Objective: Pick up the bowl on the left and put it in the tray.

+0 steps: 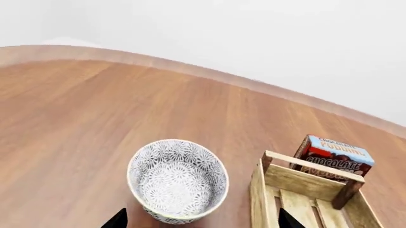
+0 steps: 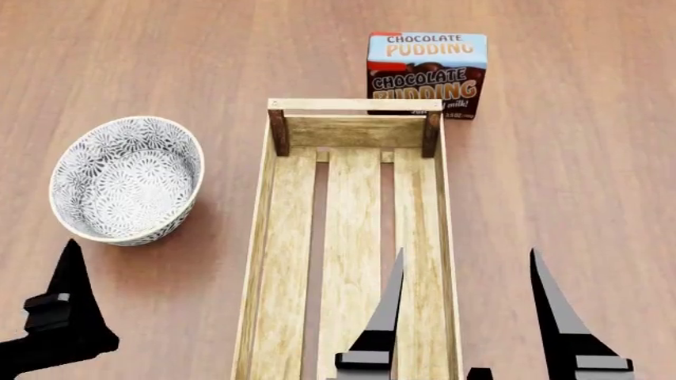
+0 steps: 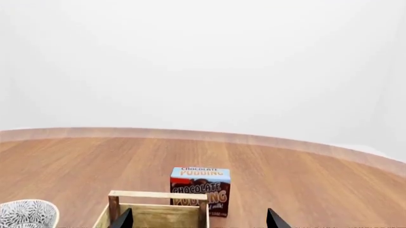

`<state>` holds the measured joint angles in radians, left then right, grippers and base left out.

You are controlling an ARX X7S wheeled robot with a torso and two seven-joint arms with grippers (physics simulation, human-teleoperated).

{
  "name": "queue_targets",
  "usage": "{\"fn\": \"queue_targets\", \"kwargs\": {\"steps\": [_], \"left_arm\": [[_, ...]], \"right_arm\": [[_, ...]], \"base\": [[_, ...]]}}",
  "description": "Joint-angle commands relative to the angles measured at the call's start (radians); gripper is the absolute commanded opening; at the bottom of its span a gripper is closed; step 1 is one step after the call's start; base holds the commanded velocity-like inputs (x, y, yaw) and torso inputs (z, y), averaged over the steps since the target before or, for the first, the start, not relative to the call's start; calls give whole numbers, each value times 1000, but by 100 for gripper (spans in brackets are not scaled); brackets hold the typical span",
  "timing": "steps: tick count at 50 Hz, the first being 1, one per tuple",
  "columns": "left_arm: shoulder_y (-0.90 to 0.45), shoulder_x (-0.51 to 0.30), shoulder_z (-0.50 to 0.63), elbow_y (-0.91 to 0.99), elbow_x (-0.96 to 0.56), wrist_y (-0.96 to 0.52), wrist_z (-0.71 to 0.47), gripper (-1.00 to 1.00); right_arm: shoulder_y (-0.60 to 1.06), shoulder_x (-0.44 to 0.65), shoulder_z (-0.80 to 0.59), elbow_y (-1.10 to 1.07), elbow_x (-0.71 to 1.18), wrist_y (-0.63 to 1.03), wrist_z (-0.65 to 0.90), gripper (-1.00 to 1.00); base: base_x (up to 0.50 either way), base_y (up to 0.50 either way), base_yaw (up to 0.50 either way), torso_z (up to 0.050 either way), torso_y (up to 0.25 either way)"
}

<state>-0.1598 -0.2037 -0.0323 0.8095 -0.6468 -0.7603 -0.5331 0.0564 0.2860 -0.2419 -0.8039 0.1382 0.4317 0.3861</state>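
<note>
The bowl (image 2: 127, 180), round and white with a dense grey-blue floral pattern, stands upright on the wooden table to the left of the tray (image 2: 355, 105). The tray is a long light-wood crate with a slatted bottom and holds nothing. My left gripper (image 1: 203, 221) is open; one dark finger (image 2: 70, 285) shows just nearer than the bowl, apart from it. In the left wrist view the bowl (image 1: 178, 180) lies ahead between the wide-spread fingertips, with the tray (image 1: 314, 183) beside it. My right gripper (image 2: 466, 257) is open over the tray's near right part, holding nothing.
A chocolate pudding box (image 2: 427, 75) stands upright just behind the tray's far end, also visible as the box (image 3: 199, 187) past the tray (image 3: 159, 194). The table's curved far edge (image 1: 190, 69) runs behind, with a plain white wall beyond it.
</note>
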Motion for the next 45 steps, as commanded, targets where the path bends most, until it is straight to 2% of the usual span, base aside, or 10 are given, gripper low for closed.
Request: {"fn": "queue_targets", "kwargs": {"steps": [1, 4, 12, 21, 28, 45], "left_arm": [[-197, 84, -129, -78, -196, -155, -117, 100], [-264, 93, -144, -101, -237, -202, -170, 100], [-362, 121, -157, -241, -280, -200, -180, 100], [-480, 154, -198, -392, -340, -219, -256, 100], [-523, 143, -160, -527, -281, -154, -207, 100], [-575, 153, -133, -702, -291, -125, -206, 100]], "right_arm": [[-3, -13, 13, 9, 4, -12, -32, 100], [-3, -11, 12, 11, 5, -13, -31, 100], [0, -8, 9, 17, 9, -17, -27, 100], [1, -5, 0, 25, 11, -22, -24, 100], [3, -1, -4, 19, 15, -17, -20, 100], [6, 7, -6, 18, 24, -17, -11, 100]], "base": [[0, 0, 0, 0, 0], [0, 0, 0, 0, 0], [0, 0, 0, 0, 0], [0, 0, 0, 0, 0], [0, 0, 0, 0, 0], [0, 0, 0, 0, 0]]}}
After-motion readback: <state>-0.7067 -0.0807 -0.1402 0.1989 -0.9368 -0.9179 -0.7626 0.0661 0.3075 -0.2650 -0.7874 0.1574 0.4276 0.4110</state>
